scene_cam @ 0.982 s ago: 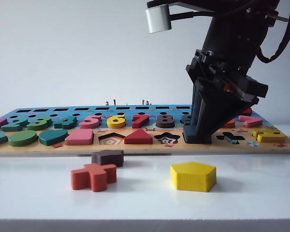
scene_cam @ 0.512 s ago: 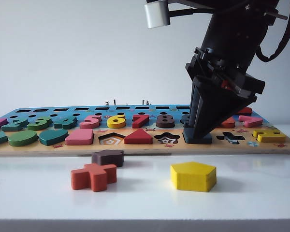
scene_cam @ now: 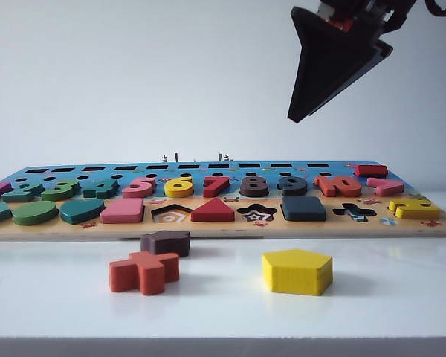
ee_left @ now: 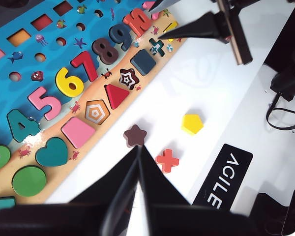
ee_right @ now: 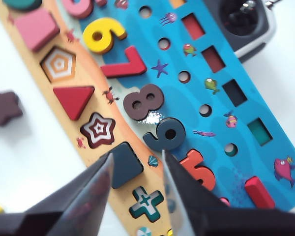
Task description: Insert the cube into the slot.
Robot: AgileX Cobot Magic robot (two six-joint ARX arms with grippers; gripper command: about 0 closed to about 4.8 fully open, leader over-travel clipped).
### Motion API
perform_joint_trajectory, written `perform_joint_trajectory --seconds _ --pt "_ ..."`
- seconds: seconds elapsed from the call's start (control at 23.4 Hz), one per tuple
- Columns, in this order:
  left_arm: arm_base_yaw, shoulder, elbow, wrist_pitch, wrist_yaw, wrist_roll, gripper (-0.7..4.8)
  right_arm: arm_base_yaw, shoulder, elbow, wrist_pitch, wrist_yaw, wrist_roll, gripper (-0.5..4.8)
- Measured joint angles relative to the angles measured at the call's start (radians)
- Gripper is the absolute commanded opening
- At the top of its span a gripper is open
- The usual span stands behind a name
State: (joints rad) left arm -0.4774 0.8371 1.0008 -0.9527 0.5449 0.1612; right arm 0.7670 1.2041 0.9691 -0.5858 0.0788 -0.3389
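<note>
Your right gripper (scene_cam: 297,115) has lifted clear of the cube (scene_cam: 303,208).
Its jaws hang apart, empty, tilted above the board (scene_cam: 223,227); the left gripper (ee_left: 139,150) looks closed.

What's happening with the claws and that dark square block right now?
Right claw open, empty, high above the board. Left claw shut, off the board near the star block. Cube sitting in its slot. Nothing in the way.
</note>
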Motion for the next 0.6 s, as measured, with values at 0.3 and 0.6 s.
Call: perform_joint_trajectory --seconds 0.3,0.6 --pt "0.000 -0.011 -0.002 0.006 0.000 0.000 0.20 0.000 -0.122 0.000 0.050 0.000 0.154 -0.09" --pt "0.000 -0.053 -0.031 0.046 0.000 0.000 0.20 -0.104 -0.222 -0.108 0.168 0.019 0.328 -0.08"
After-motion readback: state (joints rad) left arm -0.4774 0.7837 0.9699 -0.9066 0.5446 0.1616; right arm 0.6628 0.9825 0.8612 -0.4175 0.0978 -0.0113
